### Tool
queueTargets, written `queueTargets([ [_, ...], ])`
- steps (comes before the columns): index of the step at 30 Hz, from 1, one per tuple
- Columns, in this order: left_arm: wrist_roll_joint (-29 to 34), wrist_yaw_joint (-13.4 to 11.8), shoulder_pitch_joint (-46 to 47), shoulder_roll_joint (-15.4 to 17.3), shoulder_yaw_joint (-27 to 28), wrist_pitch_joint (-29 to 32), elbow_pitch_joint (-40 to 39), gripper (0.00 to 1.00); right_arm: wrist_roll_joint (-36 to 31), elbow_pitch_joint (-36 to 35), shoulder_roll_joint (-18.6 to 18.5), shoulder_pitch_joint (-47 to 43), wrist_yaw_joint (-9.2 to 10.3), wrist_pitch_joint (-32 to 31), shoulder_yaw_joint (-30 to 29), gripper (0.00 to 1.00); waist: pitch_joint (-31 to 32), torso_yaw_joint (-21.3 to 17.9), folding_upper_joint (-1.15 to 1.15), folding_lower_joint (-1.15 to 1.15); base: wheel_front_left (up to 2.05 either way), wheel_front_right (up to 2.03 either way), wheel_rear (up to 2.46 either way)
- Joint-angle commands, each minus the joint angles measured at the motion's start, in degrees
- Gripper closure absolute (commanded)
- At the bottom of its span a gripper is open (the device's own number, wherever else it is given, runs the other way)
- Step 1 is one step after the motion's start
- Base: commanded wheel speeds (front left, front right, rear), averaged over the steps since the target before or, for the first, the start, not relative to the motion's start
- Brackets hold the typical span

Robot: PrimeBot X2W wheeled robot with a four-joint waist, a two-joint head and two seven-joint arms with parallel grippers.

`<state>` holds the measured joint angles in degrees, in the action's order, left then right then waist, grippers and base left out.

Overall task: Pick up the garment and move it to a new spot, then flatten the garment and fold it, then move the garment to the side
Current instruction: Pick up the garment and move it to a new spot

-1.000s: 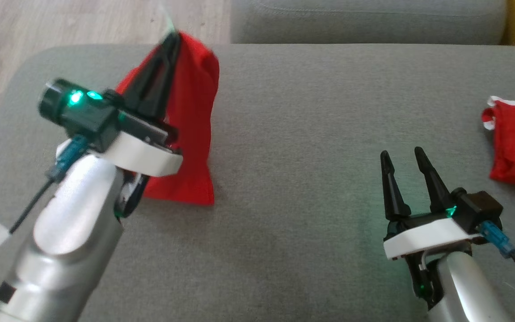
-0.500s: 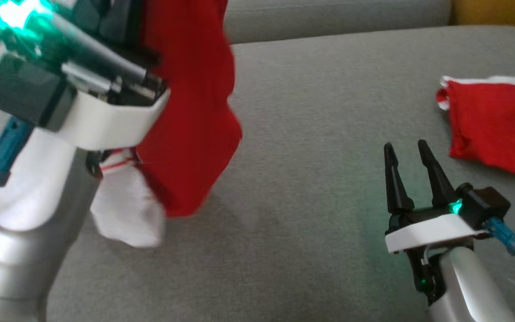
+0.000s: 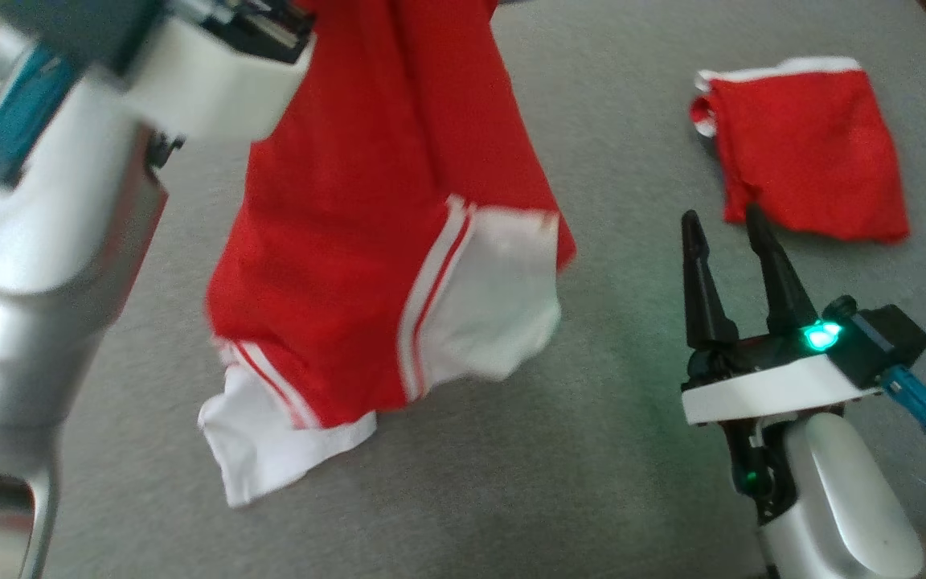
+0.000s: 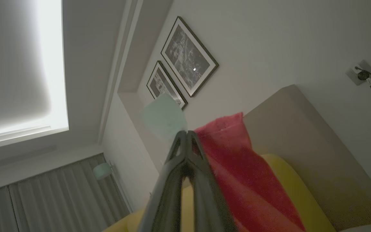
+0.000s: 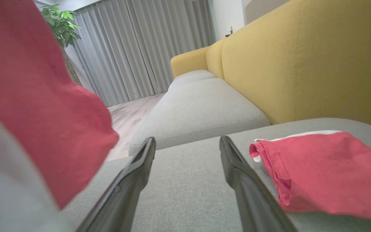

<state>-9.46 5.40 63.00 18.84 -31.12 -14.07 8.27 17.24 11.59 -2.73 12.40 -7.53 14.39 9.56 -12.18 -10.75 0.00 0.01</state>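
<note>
Head view: the garment [image 3: 366, 241], red with white striped sleeves, hangs at the left beside the left arm [image 3: 45, 241], low over the grey cushion [image 3: 632, 482]. The right gripper [image 3: 720, 214] sits near right, fingers apart and empty. A folded garment [image 3: 813, 153] lies far right, just beyond it.

Left wrist view: the left gripper [image 4: 185, 132] points toward the ceiling, fingers pressed together on the garment's top edge.

Right wrist view: the spread fingers lie over the cushion, the folded garment just to their right, the hanging garment on the left, and a yellow backrest [image 5: 301, 58] beyond.
</note>
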Motion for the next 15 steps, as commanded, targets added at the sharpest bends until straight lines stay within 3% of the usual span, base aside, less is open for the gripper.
queueTargets([
  [1,0.5,0.4,3.9,1.7,1.0,0.7,0.6,1.00,0.7,-2.3,-0.1,2.3,0.04,0.6,1.8,0.00,-2.1,-2.7,0.00,-0.01,0.00,0.00,0.00],
  [7,1.3,1.6,10.2,1.8,-3.3,2.3,15.2,1.00,3.5,-4.5,-0.1,3.9,0.04,0.6,6.2,0.00,-5.9,-8.7,0.00,-0.01,0.00,0.00,0.00],
  [8,1.0,1.7,11.1,1.5,-3.8,2.9,18.3,0.71,3.9,-4.9,-0.1,4.0,0.04,0.6,6.7,0.00,-6.3,-9.4,0.00,-0.01,0.00,0.00,0.00],
  [9,0.7,1.8,11.9,1.1,-4.3,3.5,21.5,0.00,4.2,-5.2,-0.1,4.0,0.04,0.6,7.2,0.00,-6.8,-10.1,0.00,-0.01,0.00,0.00,0.00],
  [15,0.4,1.4,15.7,-1.0,-5.3,1.3,34.1,0.00,5.0,-6.5,-0.1,3.5,0.04,0.6,8.3,0.00,-8.2,-11.3,0.00,-0.01,0.00,0.00,0.00],
])
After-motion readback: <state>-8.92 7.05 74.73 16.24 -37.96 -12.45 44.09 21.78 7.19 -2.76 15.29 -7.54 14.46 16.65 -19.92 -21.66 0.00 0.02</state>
